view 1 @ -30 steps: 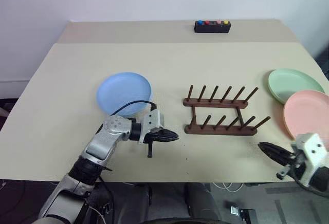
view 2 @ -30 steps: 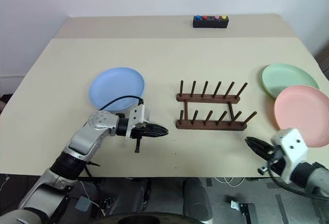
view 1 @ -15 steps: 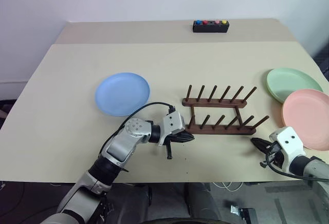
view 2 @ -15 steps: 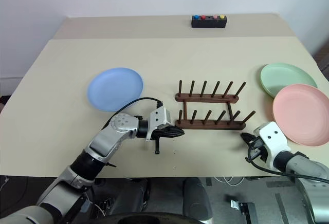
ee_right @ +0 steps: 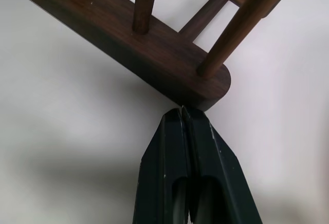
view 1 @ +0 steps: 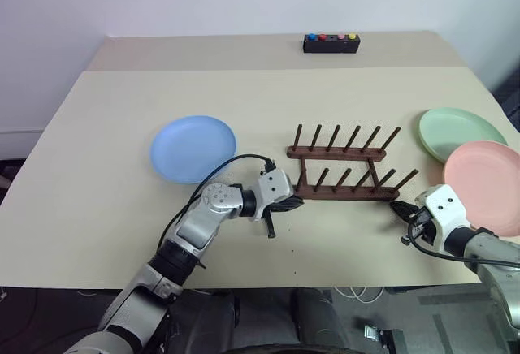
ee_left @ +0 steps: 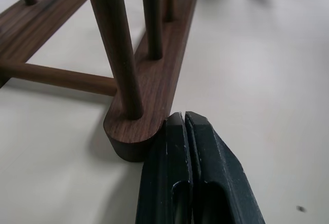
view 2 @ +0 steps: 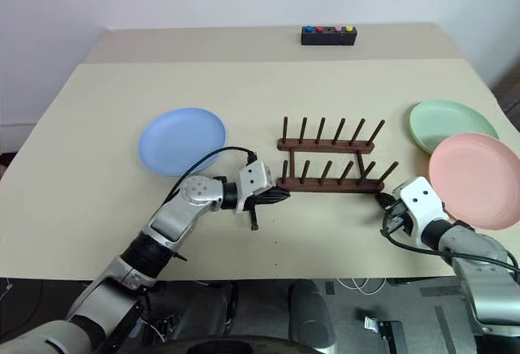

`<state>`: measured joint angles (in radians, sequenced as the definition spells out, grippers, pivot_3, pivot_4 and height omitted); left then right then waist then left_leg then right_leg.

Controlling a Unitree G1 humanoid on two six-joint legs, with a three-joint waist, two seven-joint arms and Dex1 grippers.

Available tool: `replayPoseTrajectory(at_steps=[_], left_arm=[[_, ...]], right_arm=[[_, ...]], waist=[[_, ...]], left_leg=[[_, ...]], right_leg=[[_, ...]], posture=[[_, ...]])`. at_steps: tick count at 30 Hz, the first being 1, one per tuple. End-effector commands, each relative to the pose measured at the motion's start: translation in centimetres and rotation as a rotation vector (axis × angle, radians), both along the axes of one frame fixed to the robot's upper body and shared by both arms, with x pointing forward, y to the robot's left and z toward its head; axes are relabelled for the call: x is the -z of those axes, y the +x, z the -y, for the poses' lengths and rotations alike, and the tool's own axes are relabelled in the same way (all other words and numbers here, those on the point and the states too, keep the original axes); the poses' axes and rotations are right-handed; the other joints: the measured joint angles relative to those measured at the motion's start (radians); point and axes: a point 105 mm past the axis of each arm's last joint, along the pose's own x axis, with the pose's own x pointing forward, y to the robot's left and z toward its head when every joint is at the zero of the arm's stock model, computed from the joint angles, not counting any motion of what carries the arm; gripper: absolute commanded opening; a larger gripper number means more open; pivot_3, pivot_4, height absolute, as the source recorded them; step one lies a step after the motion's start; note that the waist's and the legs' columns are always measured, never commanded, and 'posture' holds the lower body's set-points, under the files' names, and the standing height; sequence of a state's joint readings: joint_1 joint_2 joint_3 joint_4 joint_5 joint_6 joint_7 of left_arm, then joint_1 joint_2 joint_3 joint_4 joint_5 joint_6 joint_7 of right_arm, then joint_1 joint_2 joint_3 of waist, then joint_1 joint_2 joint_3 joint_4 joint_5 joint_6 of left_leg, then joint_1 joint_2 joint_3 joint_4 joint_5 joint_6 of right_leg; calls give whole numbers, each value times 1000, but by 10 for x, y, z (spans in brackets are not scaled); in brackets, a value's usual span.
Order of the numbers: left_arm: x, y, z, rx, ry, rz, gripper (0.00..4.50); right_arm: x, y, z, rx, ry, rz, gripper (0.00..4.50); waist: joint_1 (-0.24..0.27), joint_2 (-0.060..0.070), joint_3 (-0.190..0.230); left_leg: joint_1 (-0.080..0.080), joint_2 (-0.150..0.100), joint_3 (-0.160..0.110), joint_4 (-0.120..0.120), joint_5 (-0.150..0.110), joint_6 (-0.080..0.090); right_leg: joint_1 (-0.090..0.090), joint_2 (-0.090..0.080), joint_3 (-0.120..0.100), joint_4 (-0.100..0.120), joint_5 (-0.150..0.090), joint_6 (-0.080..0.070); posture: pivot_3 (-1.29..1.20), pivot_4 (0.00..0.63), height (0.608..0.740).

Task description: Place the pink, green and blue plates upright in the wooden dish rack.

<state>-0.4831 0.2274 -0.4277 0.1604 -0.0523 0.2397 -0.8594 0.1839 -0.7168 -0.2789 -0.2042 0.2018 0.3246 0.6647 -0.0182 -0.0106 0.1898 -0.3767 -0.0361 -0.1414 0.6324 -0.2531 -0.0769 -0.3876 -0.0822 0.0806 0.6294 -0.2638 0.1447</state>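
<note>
While both tools are pinched fully closed and hold nothing, each has its tip against one end of the rack's near rail: the left tool (view 1: 290, 203) at the left end, the right tool (view 1: 401, 212) at the right end. The wooden rack (view 1: 345, 174) stands near the middle of the surface (view 1: 106, 127) with every slot empty. The blue plate (view 1: 193, 148) lies flat to its left, well apart. The green plate (view 1: 463, 133) and the pink plate (view 1: 486, 185) lie flat at the right edge, the pink one nearer and overlapping the green one's rim.

Judging from this, the step in hand is nudging or squaring the rack between the two tips before any plate is loaded. To do it well, both tips should stay low on the rail, below the pegs, and push evenly so the rack slides without twisting or tipping. A lopsided push would swing one end away. Afterwards each tool must open wide to take a plate's rim.
</note>
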Motion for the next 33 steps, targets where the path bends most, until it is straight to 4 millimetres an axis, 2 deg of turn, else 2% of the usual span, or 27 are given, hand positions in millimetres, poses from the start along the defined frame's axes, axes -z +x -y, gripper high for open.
replayPoseTrajectory(at_steps=[1, 12, 21, 25, 28, 33], left_arm=[[-8, 12, -3, -51, -26, 38, 48], [-10, 31, -2, -103, -37, 66, 48], [-11, 31, -3, -106, -46, 71, 48], [-14, 25, -4, -85, -63, 65, 48], [-21, 18, -9, -57, -96, 55, 0], [-38, -3, -30, 25, -156, 57, 0]], right_arm=[[3, 10, -2, 2, -4, 15, 0], [-1, 42, 0, 8, -14, 83, 0], [-3, 30, 2, -17, -20, 87, 0], [-17, 14, 1, -50, 6, 89, 0], [-35, -5, 1, -73, 36, 76, 756], [-65, -27, 19, 10, -58, 85, 3172]], waist=[[-1, 0, 0], [1, 0, 0], [4, 0, 0], [6, 0, 0], [5, 1, 0], [1, 1, 0]], left_leg=[[0, 0, 0, 0, 0, 0], [1, 0, 0, 0, 0, 0], [1, 0, 0, -1, 0, 0], [0, 0, 0, -1, 0, 0], [-1, 0, 0, -2, 0, 0], [-1, 0, 0, -2, 0, 0]], right_leg=[[0, 0, 0, 0, 0, 0], [0, 0, 0, 1, 0, 0], [0, 0, 0, 1, 0, 1], [0, 0, 0, 1, 0, 1], [-1, 0, 0, 0, 0, 1], [-3, 0, 0, 1, 0, 1]], posture=[[0, 150, 740], [0, 150, 740], [0, 150, 740], [0, 150, 740], [0, 150, 740], [0, 150, 740]])
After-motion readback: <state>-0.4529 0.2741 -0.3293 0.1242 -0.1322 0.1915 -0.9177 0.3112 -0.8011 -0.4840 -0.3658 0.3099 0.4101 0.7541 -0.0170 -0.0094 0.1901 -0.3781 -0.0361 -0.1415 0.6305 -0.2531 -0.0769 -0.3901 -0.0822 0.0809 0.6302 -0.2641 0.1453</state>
